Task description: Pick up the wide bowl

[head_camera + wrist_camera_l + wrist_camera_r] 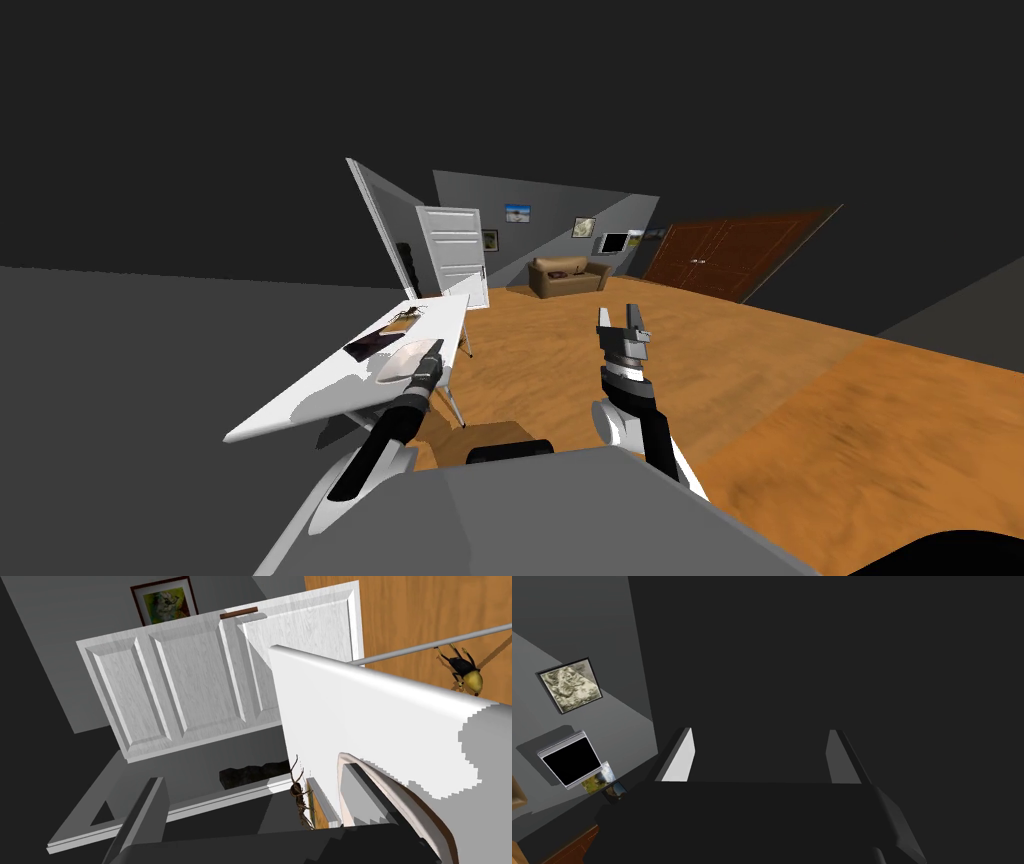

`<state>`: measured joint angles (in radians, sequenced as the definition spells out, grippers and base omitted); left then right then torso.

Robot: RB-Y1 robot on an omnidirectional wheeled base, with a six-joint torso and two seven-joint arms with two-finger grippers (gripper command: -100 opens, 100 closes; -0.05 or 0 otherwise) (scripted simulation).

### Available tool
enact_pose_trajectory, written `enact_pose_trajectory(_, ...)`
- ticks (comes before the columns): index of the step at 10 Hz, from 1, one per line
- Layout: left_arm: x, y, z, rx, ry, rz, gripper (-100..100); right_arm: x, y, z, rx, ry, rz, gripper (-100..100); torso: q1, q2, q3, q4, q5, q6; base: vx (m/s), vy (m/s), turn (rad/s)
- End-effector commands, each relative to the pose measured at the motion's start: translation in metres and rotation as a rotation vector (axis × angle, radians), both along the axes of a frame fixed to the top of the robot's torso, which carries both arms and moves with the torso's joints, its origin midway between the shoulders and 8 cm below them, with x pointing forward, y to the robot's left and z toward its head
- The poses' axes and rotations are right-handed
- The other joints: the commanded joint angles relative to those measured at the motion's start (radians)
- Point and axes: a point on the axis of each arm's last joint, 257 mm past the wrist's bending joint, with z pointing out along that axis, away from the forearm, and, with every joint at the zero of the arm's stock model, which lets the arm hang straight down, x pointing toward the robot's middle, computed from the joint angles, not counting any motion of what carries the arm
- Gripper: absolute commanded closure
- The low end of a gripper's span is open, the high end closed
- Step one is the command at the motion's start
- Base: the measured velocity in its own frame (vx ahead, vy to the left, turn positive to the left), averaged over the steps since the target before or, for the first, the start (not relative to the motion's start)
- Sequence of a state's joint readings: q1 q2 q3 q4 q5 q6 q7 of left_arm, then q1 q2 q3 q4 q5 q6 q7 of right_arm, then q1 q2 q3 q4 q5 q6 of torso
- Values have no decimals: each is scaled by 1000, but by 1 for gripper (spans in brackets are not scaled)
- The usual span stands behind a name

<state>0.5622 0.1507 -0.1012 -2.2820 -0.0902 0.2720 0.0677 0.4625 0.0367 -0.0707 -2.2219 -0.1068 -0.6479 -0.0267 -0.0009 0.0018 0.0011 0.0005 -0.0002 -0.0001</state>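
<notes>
The wide bowl [398, 366] is pale and shallow and sits on the white table [300, 405], near its front half. My left gripper [436, 350] reaches over the table right at the bowl. In the left wrist view the bowl's pale rim [425, 811] curves just beside one of the fingers [372, 791], while the other finger hangs past the table's edge. The left gripper [255, 801] is open and holds nothing. My right gripper [622, 328] hangs open over the orange floor, away from the table; its fingers [679, 757] stand wide apart.
A dark flat object [372, 346] and a brown insect figure [408, 315] lie further along the table. The same insect figure [300, 798] sits at the table's edge. A yellow-black beetle [467, 673] is on the floor. A white door [452, 250] and a brown sofa [565, 276] stand beyond.
</notes>
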Motion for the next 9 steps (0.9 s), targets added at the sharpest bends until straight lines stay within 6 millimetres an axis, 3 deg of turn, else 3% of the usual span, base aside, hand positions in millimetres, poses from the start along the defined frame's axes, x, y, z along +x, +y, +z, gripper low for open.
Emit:
enact_pose_trajectory(1,-1,1,-10,-10,43,9,-100,0,0,0,0,0,0,0,0,0,0,0,0,0,-19,-15,-49)
enact_pose_trajectory(9,-12,4,-45,-73,204,50,-100,0,0,0,0,0,0,0,1,0,0,0,0,0,-16,-6,-61)
